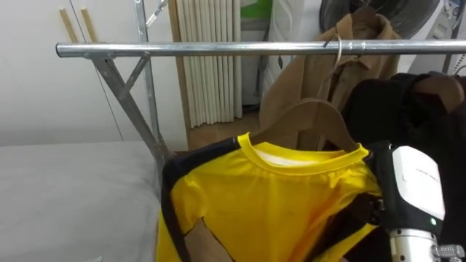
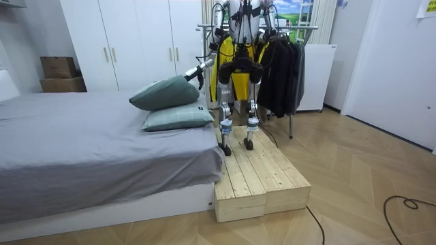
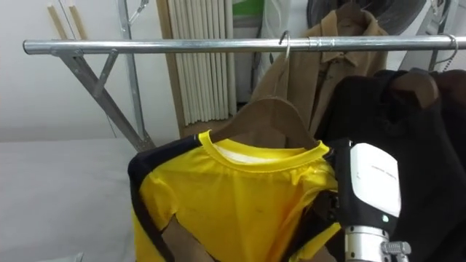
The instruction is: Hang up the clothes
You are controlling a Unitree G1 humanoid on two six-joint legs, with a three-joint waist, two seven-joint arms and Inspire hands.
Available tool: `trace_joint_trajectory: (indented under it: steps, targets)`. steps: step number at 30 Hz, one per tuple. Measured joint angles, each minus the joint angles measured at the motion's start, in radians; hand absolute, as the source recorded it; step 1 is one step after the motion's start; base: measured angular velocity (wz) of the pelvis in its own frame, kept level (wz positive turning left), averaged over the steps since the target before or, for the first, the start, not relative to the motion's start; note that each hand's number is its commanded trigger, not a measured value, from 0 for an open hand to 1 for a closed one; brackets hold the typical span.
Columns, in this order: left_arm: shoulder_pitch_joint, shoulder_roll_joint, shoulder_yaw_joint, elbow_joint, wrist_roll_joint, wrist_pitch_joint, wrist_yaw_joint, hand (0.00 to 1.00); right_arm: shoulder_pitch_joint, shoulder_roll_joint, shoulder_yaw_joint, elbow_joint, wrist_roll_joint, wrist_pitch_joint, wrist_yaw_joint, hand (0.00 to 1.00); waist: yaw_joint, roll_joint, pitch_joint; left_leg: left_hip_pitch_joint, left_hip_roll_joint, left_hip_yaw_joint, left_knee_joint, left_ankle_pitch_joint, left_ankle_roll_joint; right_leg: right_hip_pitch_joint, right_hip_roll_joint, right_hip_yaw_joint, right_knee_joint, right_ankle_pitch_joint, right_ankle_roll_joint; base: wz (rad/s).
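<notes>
On its curved brown wooden hanger [image 1: 314, 116], not yet hung on the silver metal rail [image 1: 218, 49]: yellow soft-cloth shirt with dark trim [image 1: 277, 204], probably light, limp and slippery, so best taken at the hanger's neck. The right hand [image 1: 373, 209] is against the cloth with its fingers hidden, so whether they are closed on it cannot be told, nor can the grasp of the left hand [image 2: 193, 72].

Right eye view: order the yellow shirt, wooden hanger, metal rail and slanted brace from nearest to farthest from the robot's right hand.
Right hand:
1. Yellow shirt, against it, left.
2. Wooden hanger, upper left.
3. Metal rail, overhead.
4. Slanted brace, far left.
</notes>
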Motion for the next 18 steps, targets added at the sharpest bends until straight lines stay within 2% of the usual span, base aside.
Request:
trace_joint_trajectory:
  steps: [11, 17, 18]
  targets:
    - [0.026, 0.001, 0.0, 0.002, 0.006, -0.008, 0.005, 0.0, 0.001, -0.007, -0.001, 0.0, -0.018, 0.004, 0.032, 1.0, 0.0, -0.003, -0.005, 0.006, 0.001, -0.01, -0.002, 0.001, -0.001, 0.017, -0.001, -0.011, 0.0, 0.0, 0.0, 0.02]
    - [0.041, 0.006, 0.001, 0.002, 0.007, -0.025, 0.006, 0.0, 0.0, -0.022, 0.0, 0.0, -0.025, 0.004, 0.088, 1.0, 0.004, -0.02, -0.0139, 0.007, 0.0, -0.026, -0.002, 0.001, -0.001, 0.025, -0.001, -0.017, -0.005, -0.003, -0.001, 0.05]
    - [0.042, 0.006, 0.001, 0.002, 0.007, -0.032, 0.009, 0.0, -0.005, -0.031, 0.0, 0.0, -0.023, 0.004, 0.098, 1.0, 0.005, -0.022, -0.0135, 0.008, 0.0, -0.027, -0.001, 0.001, -0.001, 0.027, -0.001, -0.018, -0.005, -0.003, -0.001, 0.04]
